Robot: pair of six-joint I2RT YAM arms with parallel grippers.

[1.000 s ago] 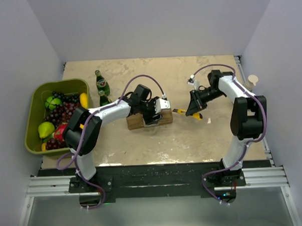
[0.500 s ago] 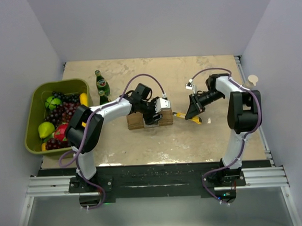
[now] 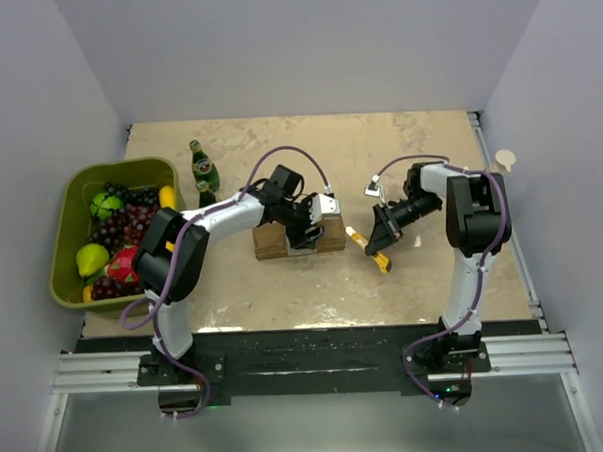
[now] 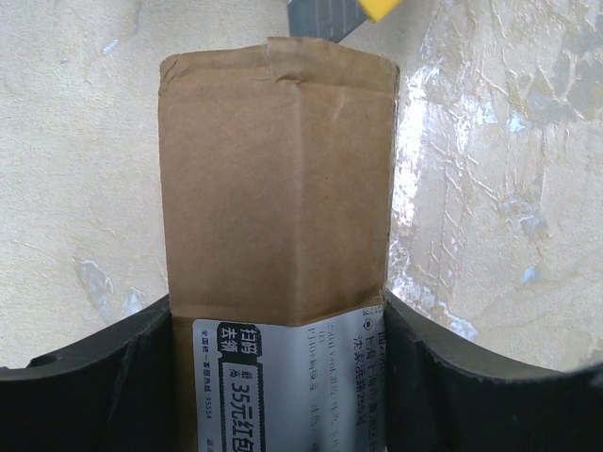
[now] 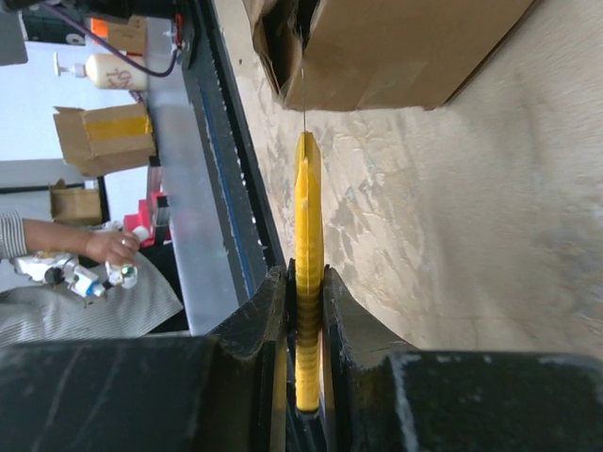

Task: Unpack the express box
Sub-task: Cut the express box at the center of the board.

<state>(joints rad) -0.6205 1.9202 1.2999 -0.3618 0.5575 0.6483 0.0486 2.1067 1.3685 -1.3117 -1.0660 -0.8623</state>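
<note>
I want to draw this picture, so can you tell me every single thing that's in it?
express box: one, brown with a white label, middle of the table
utility knife: one, yellow, right of the box, blade pointing at the box's end
bottles: two, green, standing beside the bin
bin: one, green, far left of the table
fruit: a heap, purple grapes plus green, yellow and red pieces, inside the bin
table: one, beige, under everything
left claw: one, black, clamped round the box
right claw: one, black, shut on the knife
</note>
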